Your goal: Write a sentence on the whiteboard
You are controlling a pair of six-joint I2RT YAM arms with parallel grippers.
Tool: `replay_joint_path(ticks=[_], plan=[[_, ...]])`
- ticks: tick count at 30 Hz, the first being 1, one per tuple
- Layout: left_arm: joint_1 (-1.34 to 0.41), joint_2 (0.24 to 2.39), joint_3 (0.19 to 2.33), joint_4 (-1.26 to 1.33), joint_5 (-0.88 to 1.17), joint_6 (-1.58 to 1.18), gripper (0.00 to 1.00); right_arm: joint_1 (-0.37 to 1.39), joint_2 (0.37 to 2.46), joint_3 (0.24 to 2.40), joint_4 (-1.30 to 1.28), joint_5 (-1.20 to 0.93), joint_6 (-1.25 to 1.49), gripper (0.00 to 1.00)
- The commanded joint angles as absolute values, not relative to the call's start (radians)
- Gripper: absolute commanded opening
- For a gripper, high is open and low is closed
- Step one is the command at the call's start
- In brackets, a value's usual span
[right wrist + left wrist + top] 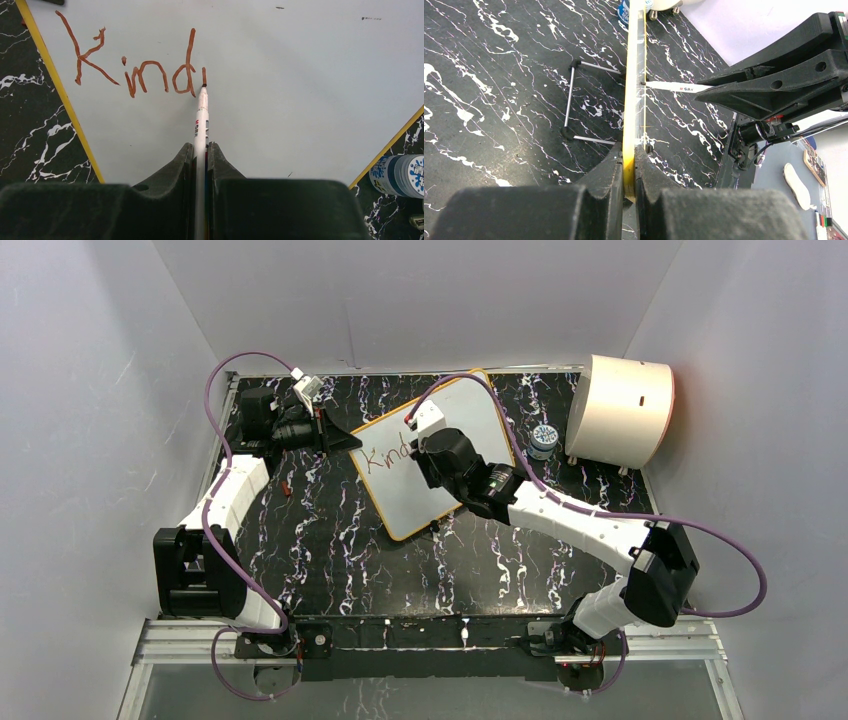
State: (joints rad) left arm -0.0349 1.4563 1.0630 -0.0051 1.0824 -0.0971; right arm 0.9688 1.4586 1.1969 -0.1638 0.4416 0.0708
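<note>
The whiteboard [470,415], white with a thin yellow rim, lies slanted across the middle of the black marbled mat. My left gripper [350,440] is shut on its left edge. In the left wrist view both jaws [629,155] pinch the yellow rim [634,75], which shows edge-on. The sentence [145,75] reads "Kind" in dark red, with a short fresh stroke after the d. My right gripper [201,146] is shut on a white marker [201,120] whose tip touches the board at that stroke. From above, the right wrist [450,455] covers the end of the lettering [385,455].
A cream half-cylinder drum [620,410] stands at the back right. A small blue-and-white jar [543,440] sits between it and the board's right corner, also in the right wrist view [400,175]. A thin wire stand [574,100] lies behind the board.
</note>
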Motion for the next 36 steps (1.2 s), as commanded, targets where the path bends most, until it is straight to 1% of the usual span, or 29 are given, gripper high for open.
replay_joint_path(ticks=[1, 17, 25, 36], plan=[[-0.081, 1.485, 1.034, -0.124, 1.082, -0.02, 0.0, 0.966, 1.435, 1.214, -0.17, 0.436, 0.087, 0.0], [-0.081, 1.485, 1.033, -0.124, 1.081, -0.02, 0.0, 0.965, 1.424, 1.205, -0.167, 0.422, 0.094, 0.0], [-0.083, 1.483, 1.034, -0.124, 1.083, -0.019, 0.0, 0.965, 1.428, 1.203, -0.091, 0.445, 0.076, 0.0], [-0.084, 1.484, 1.033, -0.125, 1.085, -0.02, 0.0, 0.957, 1.435, 1.213, -0.051, 0.463, 0.059, 0.0]])
